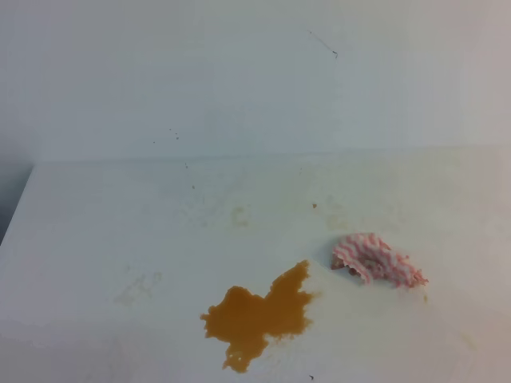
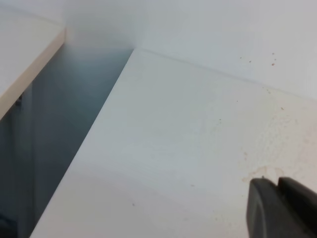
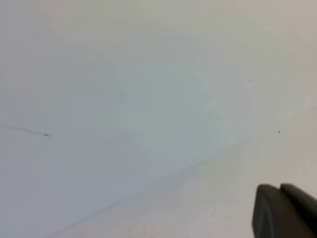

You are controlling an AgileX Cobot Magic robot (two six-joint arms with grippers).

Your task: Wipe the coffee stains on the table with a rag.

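Orange-brown liquid, the coffee stains (image 1: 259,315), sits as one lobed puddle on the near middle of the table (image 1: 96,239) in the high view, edges crisp and unsmeared; we judge that no wiping has touched it. Just up and to the right of the puddle, close but apart from it, lies the rag (image 1: 378,260), a bunched pink-and-white zigzag cloth resting loose on the surface with nothing gripping it. Faint yellowish smudges (image 1: 140,287) mark the white top to the left and behind, and a few dark specks dot the pale wall (image 1: 239,80) beyond. Neither arm appears in the high view. In the left wrist view the left gripper (image 2: 277,186) shows only as dark finger ends at the lower right, drawn together with a thin seam between them, holding nothing, above bare table beside its left edge. In the right wrist view the right gripper (image 3: 280,191) looks the same: fingers closed together, empty, facing wall and table. We judge the task not yet begun: the rag is still to be picked up, brought onto the puddle and worked across it.
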